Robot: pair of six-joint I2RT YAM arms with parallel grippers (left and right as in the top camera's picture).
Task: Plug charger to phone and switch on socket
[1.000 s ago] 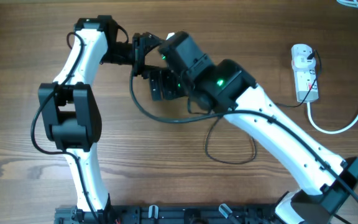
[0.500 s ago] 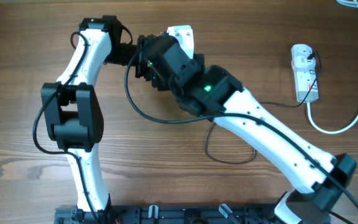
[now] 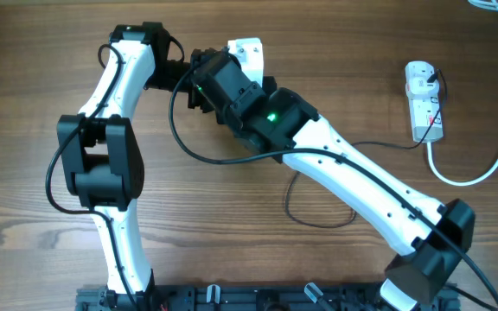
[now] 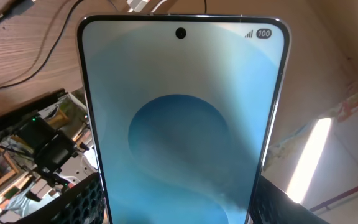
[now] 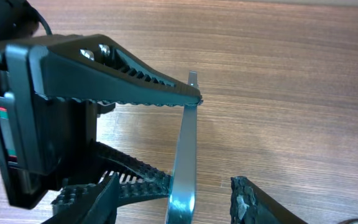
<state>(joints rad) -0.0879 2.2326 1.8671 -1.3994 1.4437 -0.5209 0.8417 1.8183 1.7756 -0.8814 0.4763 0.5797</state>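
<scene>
The phone (image 4: 179, 118), with its cyan screen lit, fills the left wrist view. My left gripper (image 4: 176, 208) is shut on its lower end and holds it above the table. Overhead, the right gripper's white bracket (image 3: 249, 52) shows beyond the arms. In the right wrist view the phone (image 5: 183, 149) stands edge-on in the left gripper's fingers. My right gripper (image 5: 173, 190) is open, one finger on each side of that edge, not touching. The white socket (image 3: 424, 99) lies at the far right. The thin black charger cable (image 3: 289, 200) loops mid-table; its tip is hidden.
A thick white lead (image 3: 491, 164) curves from the socket along the right edge. The right arm's black cable (image 3: 199, 155) hangs below the two wrists. The arms' base rail (image 3: 232, 298) runs along the front edge.
My right arm has swung up and left, bringing its gripper onto the phone held by the left gripper. The left gripper with the phone stayed put. The right gripper's white bracket now shows more.
</scene>
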